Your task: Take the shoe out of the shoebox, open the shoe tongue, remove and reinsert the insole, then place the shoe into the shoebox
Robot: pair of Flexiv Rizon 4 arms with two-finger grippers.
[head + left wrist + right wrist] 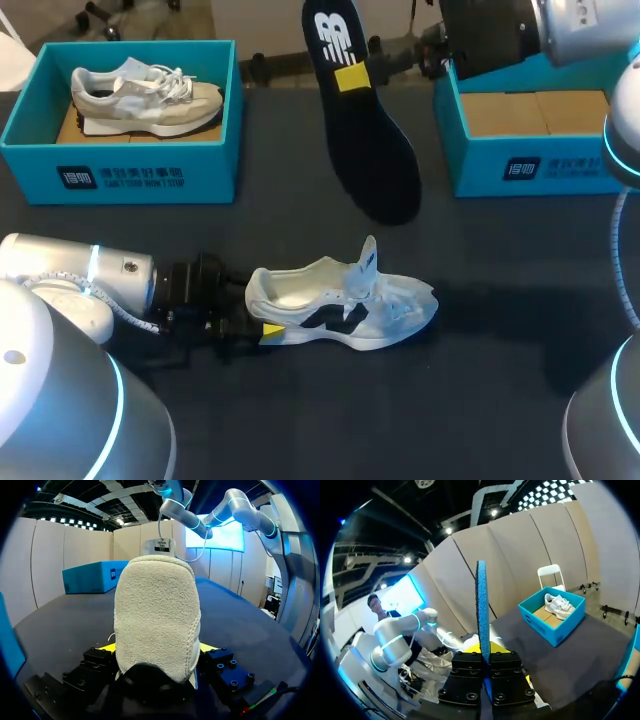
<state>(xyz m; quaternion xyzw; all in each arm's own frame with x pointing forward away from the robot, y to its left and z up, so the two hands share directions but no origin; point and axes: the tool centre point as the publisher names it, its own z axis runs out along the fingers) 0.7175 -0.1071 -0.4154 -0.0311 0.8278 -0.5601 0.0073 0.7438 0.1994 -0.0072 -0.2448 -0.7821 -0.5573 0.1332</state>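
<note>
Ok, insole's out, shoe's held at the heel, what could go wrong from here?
The black foam insole is pinched only at one end by the right fingers, so it may twist or slip on insertion. The white mesh shoe is held just at the heel by the left fingers; pushing could pivot it.

Beige sneaker in left teal box

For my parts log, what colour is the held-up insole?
The insole is black with white markings; the head view shows it best.
</note>
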